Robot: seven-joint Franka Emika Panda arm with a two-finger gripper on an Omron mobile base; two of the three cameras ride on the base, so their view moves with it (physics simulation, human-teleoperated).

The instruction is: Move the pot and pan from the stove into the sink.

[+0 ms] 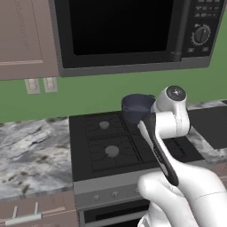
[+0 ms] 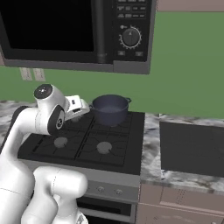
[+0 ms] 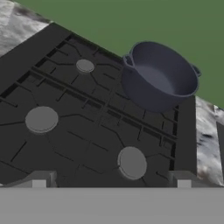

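While the pot (image 3: 159,78) stands empty on the back right burner of the stove (image 2: 83,140), the approach step is in hand. Next, I judge, the jaws, now released and holding nothing, must reach its rim. No pan is on the burners. The dark sink (image 2: 192,148) lies right, beside the stove.
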